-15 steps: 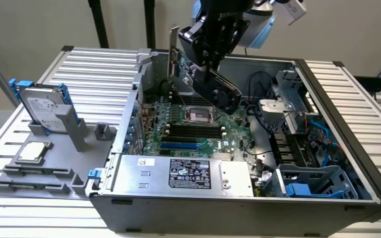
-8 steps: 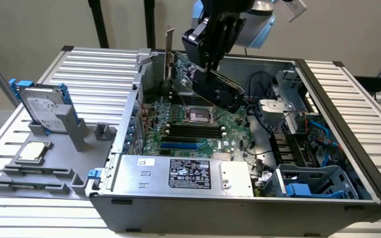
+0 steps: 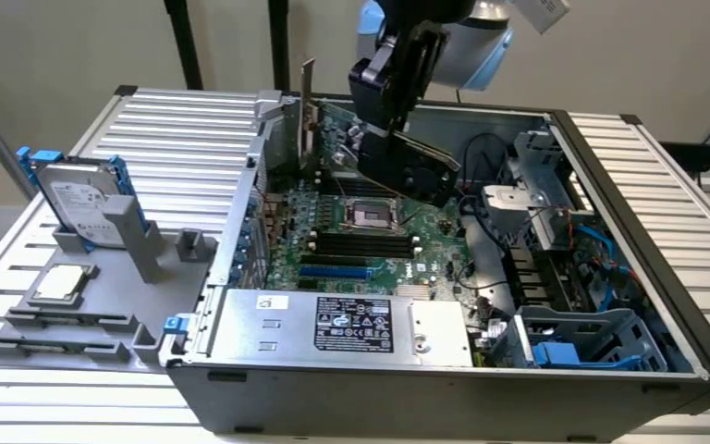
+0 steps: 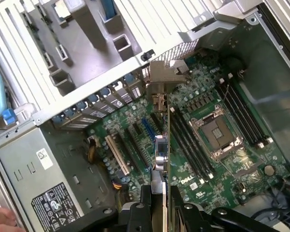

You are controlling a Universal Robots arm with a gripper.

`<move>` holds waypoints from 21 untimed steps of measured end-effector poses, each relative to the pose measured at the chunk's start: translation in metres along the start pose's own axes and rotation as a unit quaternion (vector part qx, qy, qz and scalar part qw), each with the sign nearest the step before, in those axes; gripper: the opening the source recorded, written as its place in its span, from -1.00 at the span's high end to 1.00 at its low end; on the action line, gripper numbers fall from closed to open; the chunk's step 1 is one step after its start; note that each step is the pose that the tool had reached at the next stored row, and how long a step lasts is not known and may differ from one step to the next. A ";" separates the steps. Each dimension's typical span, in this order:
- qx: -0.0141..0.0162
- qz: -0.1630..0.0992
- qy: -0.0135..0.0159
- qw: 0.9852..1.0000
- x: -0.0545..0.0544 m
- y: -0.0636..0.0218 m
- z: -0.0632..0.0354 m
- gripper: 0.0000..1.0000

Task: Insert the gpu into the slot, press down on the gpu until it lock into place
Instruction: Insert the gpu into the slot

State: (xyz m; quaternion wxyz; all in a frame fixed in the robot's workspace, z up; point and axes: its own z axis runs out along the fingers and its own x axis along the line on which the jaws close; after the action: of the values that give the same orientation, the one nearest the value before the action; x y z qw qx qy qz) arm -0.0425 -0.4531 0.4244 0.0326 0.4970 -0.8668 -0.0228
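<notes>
The gripper pinches the gpu by its upper edge, holding it tilted above the motherboard. In the exterior view the slot lies at its 7 o'clock. The gpu is likely light, stiff and fragile: hold the shroud edges, not the contacts.

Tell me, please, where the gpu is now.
In the exterior view the gpu hangs tilted in the hand, over the motherboard near the processor socket, not in the blue slot.
</notes>
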 end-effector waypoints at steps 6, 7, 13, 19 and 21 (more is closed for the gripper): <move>0.002 -0.055 0.004 0.999 0.000 0.0000 0.0000 0.47; 0.003 -0.064 0.004 0.998 0.000 0.0000 0.0000 0.47; 0.005 -0.118 0.008 0.993 0.000 0.0000 -0.0001 0.47; 0.005 -0.166 0.006 0.986 0.000 0.0001 0.0000 0.47; 0.004 -0.179 0.001 0.984 0.000 0.0001 -0.0001 0.47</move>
State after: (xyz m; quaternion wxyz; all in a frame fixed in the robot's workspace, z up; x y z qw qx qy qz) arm -0.0425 -0.4531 0.4245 0.0274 0.6439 -0.7642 -0.0244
